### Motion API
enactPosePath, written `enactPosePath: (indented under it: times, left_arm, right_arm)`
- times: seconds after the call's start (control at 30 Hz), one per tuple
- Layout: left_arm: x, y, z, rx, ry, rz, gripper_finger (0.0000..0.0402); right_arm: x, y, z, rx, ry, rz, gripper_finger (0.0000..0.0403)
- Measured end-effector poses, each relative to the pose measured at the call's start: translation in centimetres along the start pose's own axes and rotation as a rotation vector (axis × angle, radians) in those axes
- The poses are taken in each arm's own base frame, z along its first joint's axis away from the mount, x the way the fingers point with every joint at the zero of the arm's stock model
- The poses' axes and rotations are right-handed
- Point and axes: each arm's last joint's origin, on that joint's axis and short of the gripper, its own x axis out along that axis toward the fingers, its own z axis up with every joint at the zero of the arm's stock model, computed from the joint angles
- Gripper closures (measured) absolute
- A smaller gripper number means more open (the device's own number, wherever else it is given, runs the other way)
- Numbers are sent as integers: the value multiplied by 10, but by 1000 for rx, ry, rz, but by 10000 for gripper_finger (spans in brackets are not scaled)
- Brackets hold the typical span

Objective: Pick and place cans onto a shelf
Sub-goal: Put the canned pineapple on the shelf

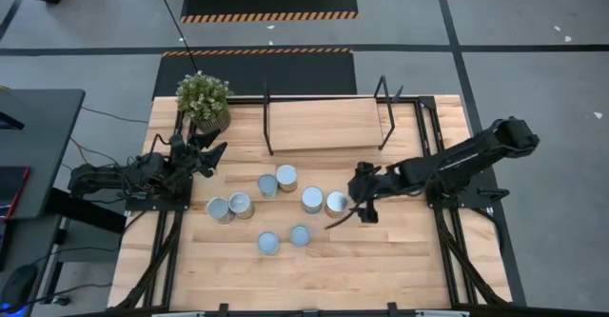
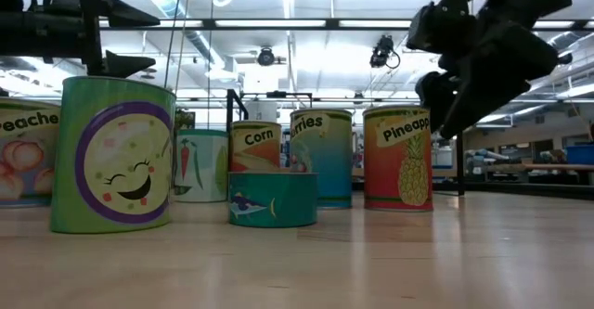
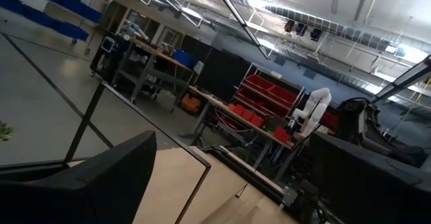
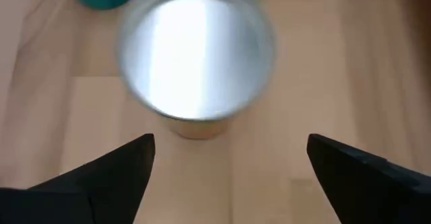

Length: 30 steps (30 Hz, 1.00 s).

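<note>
On the plank table [image 1: 381,269], eight cans [image 1: 312,199], right gripper [image 1: 350,212] jaws spread above one; left jaws unclear.

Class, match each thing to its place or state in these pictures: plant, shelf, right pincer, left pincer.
Things:
1. plant
2. shelf
3. right pincer
4. left pincer

Places or states:
A. open, poised at a can
B. at the table's back edge, between the arms
C. on the table's corner, left arm's side
D. open, near the plant

Pairs: 1-C, 2-B, 3-A, 4-D
</note>
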Motion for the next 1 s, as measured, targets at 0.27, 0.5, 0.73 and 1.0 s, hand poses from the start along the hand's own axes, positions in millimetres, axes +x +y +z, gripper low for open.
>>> enactPosePath:
  times: [0.27,0.5,0.73,1.0]
  left_arm:
    - [0,0,0,1,-1,0,5]
    - [0,0,0,-2,-4,-1,5]
    - [0,0,1,-3,-5,-1,5]
    - [0,0,1,-7,-11,-3,5]
  right_arm:
    - [19,19,24,-27,74,2,4]
    - [35,24,40,-15,88,-4,3]
    - [43,24,43,-26,103,-8,27]
    - [36,10,45,10,104,-38,81]
